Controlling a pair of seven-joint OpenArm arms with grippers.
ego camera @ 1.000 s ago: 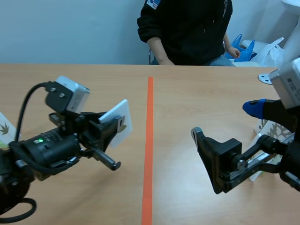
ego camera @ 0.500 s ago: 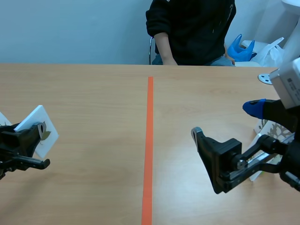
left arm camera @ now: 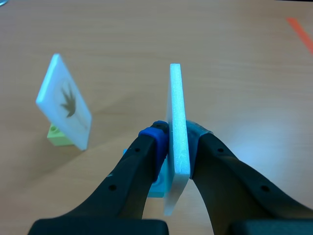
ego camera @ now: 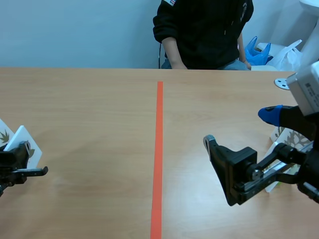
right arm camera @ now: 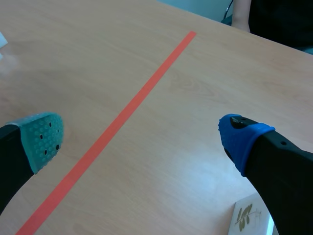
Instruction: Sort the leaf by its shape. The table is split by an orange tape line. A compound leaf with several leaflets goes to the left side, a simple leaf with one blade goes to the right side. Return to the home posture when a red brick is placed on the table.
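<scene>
- Your left gripper [left arm camera: 177,143] pinches the white card [left arm camera: 176,95] tight, far on the left side, where compound leaves go.
- Your right gripper [right arm camera: 142,139] hangs with its fingers wide apart, holding nothing.

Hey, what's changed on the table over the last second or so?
The left gripper, shut on the white card throughout, carried it away from the orange tape line to the table's far left and lower down, beside the standing leaf card already there. The right gripper stayed open and still, and the person shifted only slightly.
</scene>
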